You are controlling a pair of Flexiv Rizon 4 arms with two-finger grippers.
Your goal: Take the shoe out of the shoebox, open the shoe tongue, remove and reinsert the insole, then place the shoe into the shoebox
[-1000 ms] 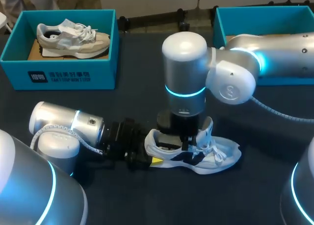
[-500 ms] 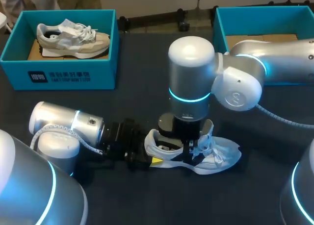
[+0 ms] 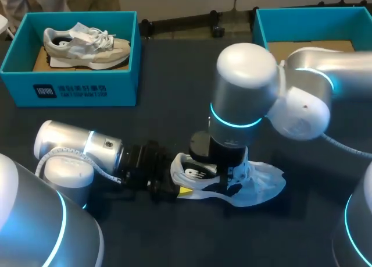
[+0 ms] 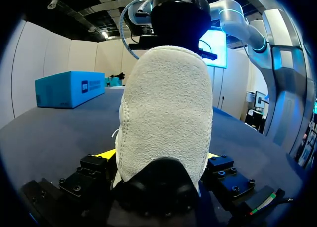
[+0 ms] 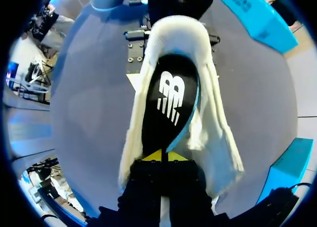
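Shoe (image 3: 258, 182) out of its box, lying on its sole near the middle of the dark table (image 3: 174, 110), toe toward the right side. Right arm (image 3: 244, 92) in from the right and standing over the shoe's opening; left arm (image 3: 75, 148) low along the front left, pointed at the heel. Right-hand shoebox (image 3: 258, 22) at the far right corner, cardboard floor showing; left-hand shoebox (image 3: 70, 89) at the far left corner, with a second shoe (image 3: 87, 46) inside. Heel clamped from both sides between the fingers of the left gripper (image 4: 158, 158), yellow tips just showing at either flank. Fingers of the right gripper (image 5: 161, 155) pressed together, apparently pinching the near end of the black insole (image 5: 168, 103), most of it lying inside the shoe. By the look of things: taking-out done, mouth of the shoe open wide enough to bare the insole, removal at its start or reinsertion near its end, hard to tell which; return to the box not yet done. Open table between shoe and both boxes; tightest spots the left gripper at the heel and the arm bases at the front corners.
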